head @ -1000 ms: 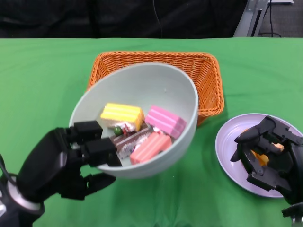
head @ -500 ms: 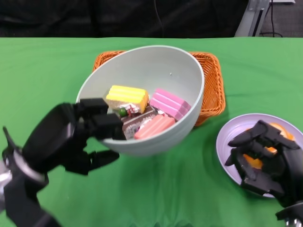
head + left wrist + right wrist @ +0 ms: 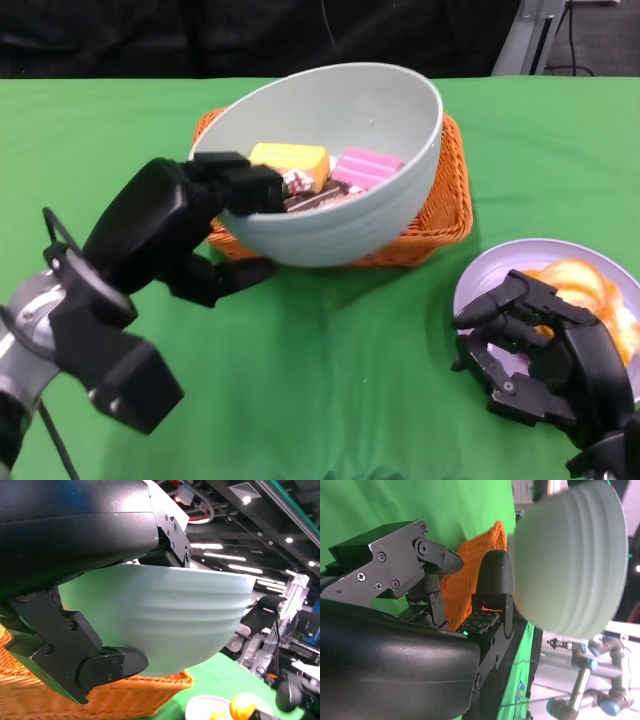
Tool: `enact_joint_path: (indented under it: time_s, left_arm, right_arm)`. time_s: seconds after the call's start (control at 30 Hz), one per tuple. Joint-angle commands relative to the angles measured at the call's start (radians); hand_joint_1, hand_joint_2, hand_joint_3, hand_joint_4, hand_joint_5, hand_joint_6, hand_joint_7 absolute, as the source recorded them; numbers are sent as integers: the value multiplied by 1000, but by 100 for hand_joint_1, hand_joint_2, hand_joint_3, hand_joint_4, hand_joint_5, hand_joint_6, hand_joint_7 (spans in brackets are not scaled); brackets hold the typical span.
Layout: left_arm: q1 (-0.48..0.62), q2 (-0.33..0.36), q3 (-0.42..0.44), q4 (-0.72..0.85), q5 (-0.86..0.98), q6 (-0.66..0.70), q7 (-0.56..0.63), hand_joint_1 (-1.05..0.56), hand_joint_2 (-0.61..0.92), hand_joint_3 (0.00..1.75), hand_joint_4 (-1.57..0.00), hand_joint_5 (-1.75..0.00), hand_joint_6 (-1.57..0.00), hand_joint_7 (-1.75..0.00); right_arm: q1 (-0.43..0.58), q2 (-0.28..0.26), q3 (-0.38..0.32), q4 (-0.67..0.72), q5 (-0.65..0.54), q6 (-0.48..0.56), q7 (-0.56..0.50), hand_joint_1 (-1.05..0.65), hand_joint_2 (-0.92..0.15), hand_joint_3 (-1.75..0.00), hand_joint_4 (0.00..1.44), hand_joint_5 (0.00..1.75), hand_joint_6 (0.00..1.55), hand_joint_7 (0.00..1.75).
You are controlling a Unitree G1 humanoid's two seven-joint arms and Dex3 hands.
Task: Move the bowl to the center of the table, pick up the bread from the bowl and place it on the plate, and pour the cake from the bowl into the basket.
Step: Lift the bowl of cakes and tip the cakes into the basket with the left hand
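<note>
The left hand (image 3: 190,225) grips the pale green ceramic bowl (image 3: 345,215) of cakes (image 3: 330,178), raised above the orange wicker basket (image 3: 445,205). At four o'clock, the right hand's (image 3: 535,355) fingers curl empty over the edge of the lilac plate (image 3: 480,285).

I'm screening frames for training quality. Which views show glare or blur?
Left wrist view: ceiling lights glare, and the near black left hand looks soft; right wrist view: background blurred behind the pale green ribbed bowl; head view: evenly lit and sharp.
</note>
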Motion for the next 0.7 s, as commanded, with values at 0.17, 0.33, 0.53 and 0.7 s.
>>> enact_joint_path:
  time_s: [0.17, 0.33, 0.53, 0.7]
  left_arm:
    - [-75, -38, 6, 79, 12, -13, 32, -11, 60, 111, -68, -175, -55, -171]
    - [-108, -60, 4, 126, 46, -15, 62, -13, 61, 111, -68, -175, -54, -171]
    - [-133, -87, 0, 154, 61, -1, 84, -11, 62, 106, -66, -175, -56, -166]
    - [-144, -109, 2, 175, 44, 6, 74, -10, 62, 103, -63, -175, -61, -158]
  right_arm:
    - [19, -5, 7, 8, -20, 5, -20, -4, -70, -66, 64, 147, 64, 120]
    - [21, 2, 13, 10, -19, 13, -29, -5, -74, -59, 65, 147, 64, 122]
    - [12, -2, 22, 36, -21, -8, -20, -4, -80, -50, 64, 149, 60, 125]
    - [8, 1, 26, 52, -15, -21, -12, -2, -81, -49, 65, 149, 60, 125]
